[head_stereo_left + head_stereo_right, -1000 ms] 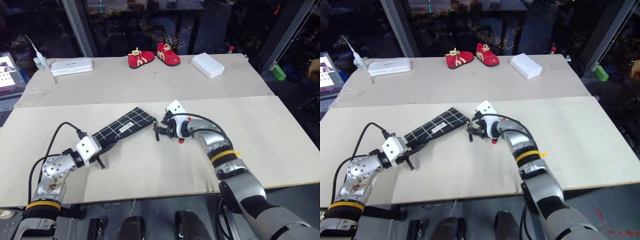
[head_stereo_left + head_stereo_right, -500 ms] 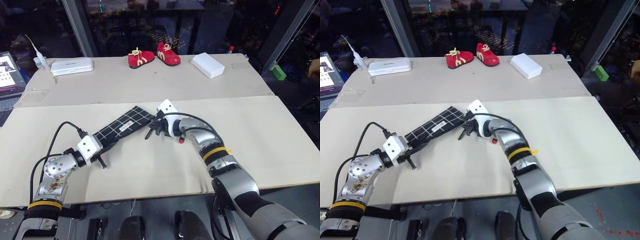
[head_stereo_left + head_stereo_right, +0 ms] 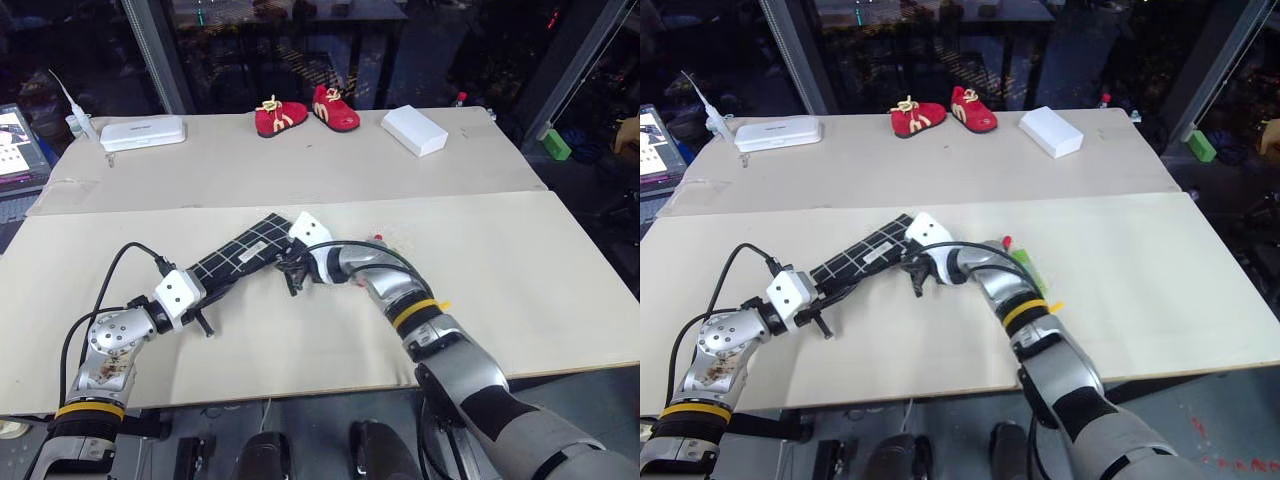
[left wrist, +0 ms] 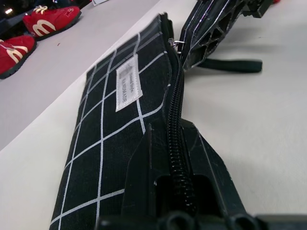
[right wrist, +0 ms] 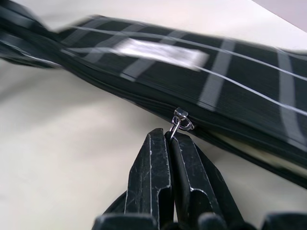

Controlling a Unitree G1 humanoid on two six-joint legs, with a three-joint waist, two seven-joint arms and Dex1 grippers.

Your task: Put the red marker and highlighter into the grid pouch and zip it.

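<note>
2 grippers are at the grid pouch (image 3: 243,255), 1 at each end. It is held up off the pale table (image 3: 520,270), running diagonally from the left arm up toward the table's middle, white label (image 4: 128,89) facing up.

Left gripper (image 4: 176,163): fingers clenched on the pouch's near end, pinching the zipper edge between them.

Right gripper (image 5: 169,139): fingers pressed together on the zipper pull (image 5: 178,122), the small metal ring sitting right at the fingertips. The slider stands part-way along the zipper edge, on the side of the pouch facing the robot. In the left wrist view a black part of this gripper sticks out just beside its fingers.

Red marker (image 3: 1007,242): 1 red end shows on the table just behind the right forearm, outside the pouch.

Highlighter (image 3: 1027,268): a light-green piece lies beside the marker, close against the same forearm, also outside the pouch.

Far edge of the table: 2 red shoes (image 3: 303,111) and 1 white box (image 3: 414,130).
</note>
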